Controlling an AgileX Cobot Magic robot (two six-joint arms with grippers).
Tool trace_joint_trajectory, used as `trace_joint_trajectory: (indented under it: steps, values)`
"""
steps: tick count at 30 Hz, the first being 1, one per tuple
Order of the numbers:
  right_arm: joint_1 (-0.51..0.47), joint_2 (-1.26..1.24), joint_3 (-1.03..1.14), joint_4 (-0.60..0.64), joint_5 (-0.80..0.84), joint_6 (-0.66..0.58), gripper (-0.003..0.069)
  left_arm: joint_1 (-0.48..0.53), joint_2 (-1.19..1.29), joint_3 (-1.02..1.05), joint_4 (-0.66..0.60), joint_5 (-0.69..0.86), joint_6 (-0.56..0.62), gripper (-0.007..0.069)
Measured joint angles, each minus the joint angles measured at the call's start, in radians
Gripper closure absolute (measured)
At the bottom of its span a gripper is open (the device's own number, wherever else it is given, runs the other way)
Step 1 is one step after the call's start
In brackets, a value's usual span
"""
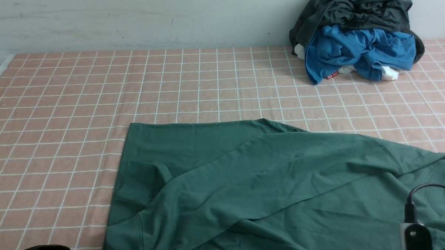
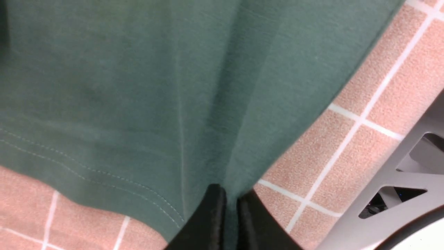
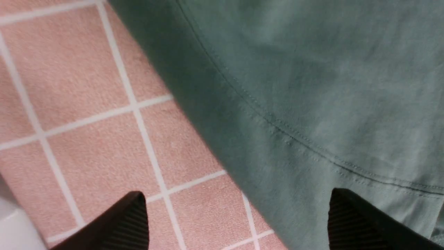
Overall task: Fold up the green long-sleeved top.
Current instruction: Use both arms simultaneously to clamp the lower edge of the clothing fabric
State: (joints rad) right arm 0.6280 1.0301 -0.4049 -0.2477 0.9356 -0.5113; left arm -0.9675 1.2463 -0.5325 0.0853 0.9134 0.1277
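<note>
The green long-sleeved top lay spread on the checked tablecloth toward 5 o'clock of the front view. A sleeve appeared to be folded across the body. A heap of dark and blue clothes sat well apart at 1 o'clock.

My left gripper was clenched on a pinch of the green fabric just beside the stitched hem, and the cloth rose in a ridge from between its jaws. My right gripper was released with its jaws spread wide. One jaw was over bare tablecloth and the other over the top's stitched edge, and it grasped nothing.

I judged the step in hand to be taking a second hold before carrying the fold over. To do it well I would lower the right claw until the edge sat fully between the jaws. I would catch every layer there and close firmly. Only then would I lift both sides together at equal height. The cloth had to be taut between them for the fold to land straight without dragging the tablecloth.
</note>
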Motion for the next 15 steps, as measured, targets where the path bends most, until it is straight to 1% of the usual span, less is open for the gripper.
trace_joint_trajectory:
  steps: [4,7,14,15]
  values:
    - [0.0,0.086,0.001,-0.056,-0.081,0.047,0.0046,0.0,0.0,0.0,0.0,-0.009,0.003,0.0615]
    - [0.0,0.173,0.001,-0.104,-0.135,0.08,0.009,0.0,0.0,0.0,0.006,-0.019,0.003,0.0615]
    - [0.0,0.255,0.001,-0.17,-0.162,0.089,0.0166,0.002,0.0,0.0,0.011,-0.023,0.003,0.0615]
    - [0.0,0.256,0.0,-0.178,-0.164,0.089,0.0189,0.002,0.0,0.0,0.011,-0.024,0.003,0.0615]
